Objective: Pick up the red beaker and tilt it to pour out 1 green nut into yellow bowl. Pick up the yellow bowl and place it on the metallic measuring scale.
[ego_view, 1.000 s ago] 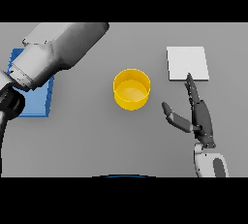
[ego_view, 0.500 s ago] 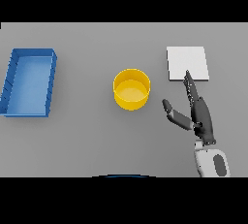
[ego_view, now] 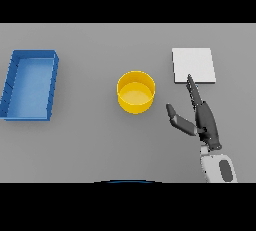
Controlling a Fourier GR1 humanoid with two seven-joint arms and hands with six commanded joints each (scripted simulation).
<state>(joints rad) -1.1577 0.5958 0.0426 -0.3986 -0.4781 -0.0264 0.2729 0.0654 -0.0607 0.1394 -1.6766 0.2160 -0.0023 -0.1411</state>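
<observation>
Left arm gone; right hand splayed open over grey table, beside yellow bowl.

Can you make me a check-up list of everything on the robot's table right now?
Surface: grey table, flat and plain.
Job's things: yellow bowl upright near the middle, nothing visible inside; metallic measuring scale at the right rear, nothing on it; red beaker and green nut: nothing seen.
Clutter: blue tray on the left, nothing visible inside.
Hands: right hand open, fingers straight, right of the bowl and apart from it, fingertips at the scale's near edge; left hand not in view.
Cables: nothing seen.
Surroundings: nothing seen.
</observation>
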